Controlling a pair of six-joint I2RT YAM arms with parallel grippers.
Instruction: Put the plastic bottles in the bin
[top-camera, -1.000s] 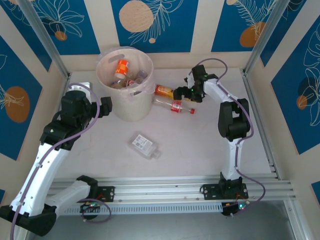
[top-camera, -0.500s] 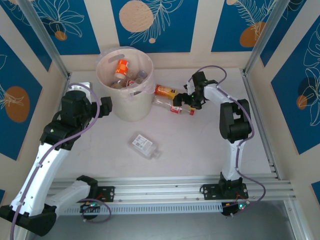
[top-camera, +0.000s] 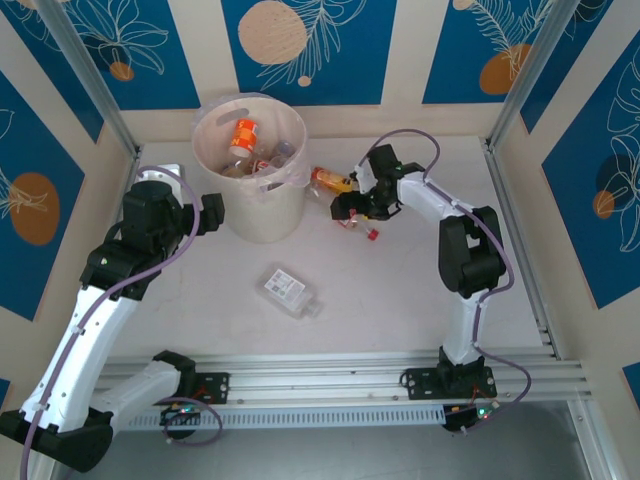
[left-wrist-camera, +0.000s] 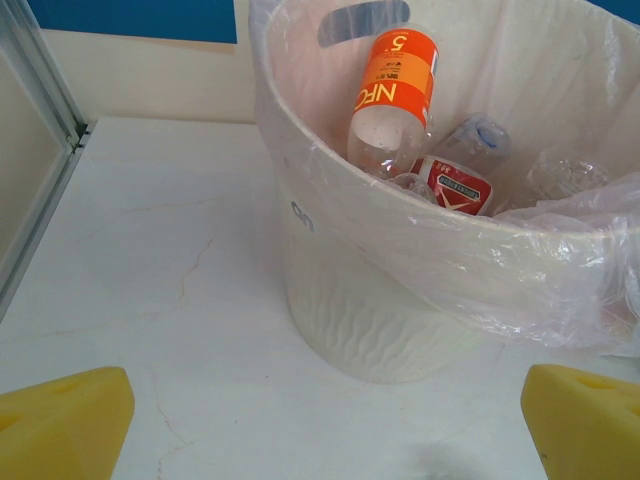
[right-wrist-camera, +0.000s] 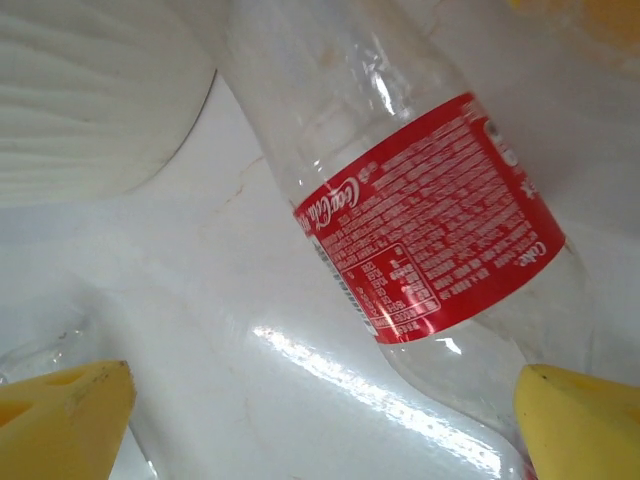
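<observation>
Three plastic bottles (top-camera: 288, 291) on table (top-camera: 400, 300), one bin (top-camera: 262, 212), several inside

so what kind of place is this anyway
Probably a robot lab cell, not a home: a left arm and right arm bolted to a metal rail, blue printed walls boxing in the table, and a bin with bottles to sort.

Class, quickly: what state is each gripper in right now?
Left gripper: open, empty, facing the bin.
Right gripper: open, straddling the red-labelled bottle, not gripping it.
</observation>
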